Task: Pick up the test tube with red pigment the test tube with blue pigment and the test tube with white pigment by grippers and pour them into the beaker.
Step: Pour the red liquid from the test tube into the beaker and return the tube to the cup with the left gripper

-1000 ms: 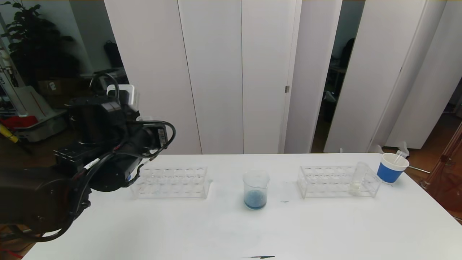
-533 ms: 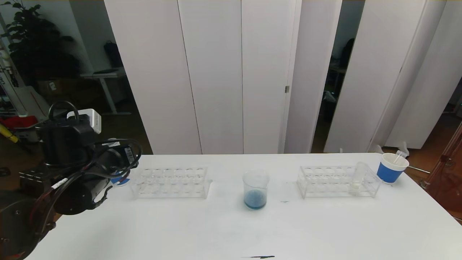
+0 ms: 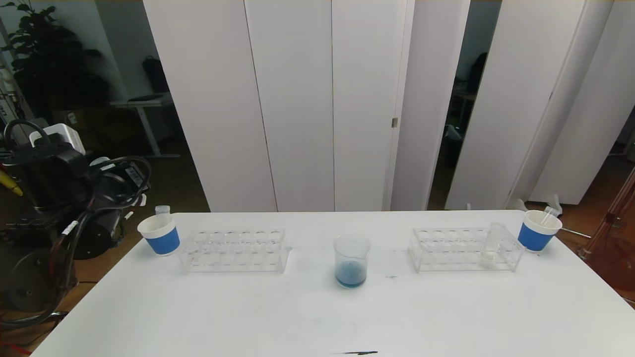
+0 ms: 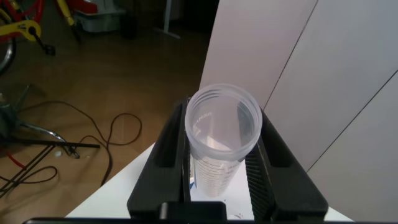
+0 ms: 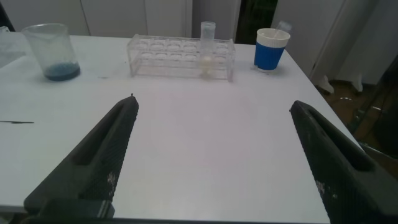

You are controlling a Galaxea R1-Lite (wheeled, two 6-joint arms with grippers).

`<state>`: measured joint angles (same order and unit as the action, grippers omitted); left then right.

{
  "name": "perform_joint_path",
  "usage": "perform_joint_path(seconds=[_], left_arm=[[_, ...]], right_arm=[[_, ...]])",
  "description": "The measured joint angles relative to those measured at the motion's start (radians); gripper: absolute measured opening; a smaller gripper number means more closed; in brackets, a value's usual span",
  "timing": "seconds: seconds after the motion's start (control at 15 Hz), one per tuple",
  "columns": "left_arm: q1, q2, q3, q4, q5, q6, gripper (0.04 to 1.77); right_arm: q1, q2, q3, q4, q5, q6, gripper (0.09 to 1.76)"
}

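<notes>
While the left arm hangs off the table's edge, far to the left of the beaker (image 3: pixel 351 260), the left gripper (image 4: pixel 222 115) is closed around a clear test tube (image 4: pixel 214 168). The tube sits snug between the two black fingers (image 4: pixel 171 149) with its open mouth turned toward the wrist camera. It looks empty, and no pigment colour can be made out in it.

The beaker stands upright near the middle of the white table (image 3: pixel 297 317), a shallow layer of blue pigment at its bottom. To the beaker's left lies a clear rack (image 3: pixel 233 250) with no tubes showing in its holes. Farther left of the beaker, just beside that rack, stands a blue paper cup (image 3: pixel 159 235), and the top of another small tube (image 3: pixel 162 210) pokes up at its far rim.

To the beaker's right sits a second clear rack (image 3: pixel 446 250). The test tube with white pigment (image 3: pixel 491 245) stands in it near the end farthest from the beaker, leaning slightly, with pale pigment at its tip. Beyond that end, still farther right of the beaker, is a second blue cup (image 3: pixel 538 232).

The right gripper (image 5: pixel 217 155) hovers over bare tabletop, well apart from the beaker on the near right side. Its fingers are spread wide and have hold of nothing.
</notes>
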<state>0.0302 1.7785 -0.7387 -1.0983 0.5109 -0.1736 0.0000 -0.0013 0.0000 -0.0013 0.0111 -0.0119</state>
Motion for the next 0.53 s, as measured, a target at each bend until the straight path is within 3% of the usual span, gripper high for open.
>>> perform_joint_path(seconds=[0.27,0.53], left_arm=[[0.075,0.177,-0.066,-0.163,0.034,0.004,0.58],[0.113,0.339,-0.137,-0.241,0.063,0.0,0.58]], right_arm=[[0.0,0.0,0.0,0.0,0.0,0.0,1.75],[0.0,0.0,0.0,0.0,0.0,0.0,1.75]])
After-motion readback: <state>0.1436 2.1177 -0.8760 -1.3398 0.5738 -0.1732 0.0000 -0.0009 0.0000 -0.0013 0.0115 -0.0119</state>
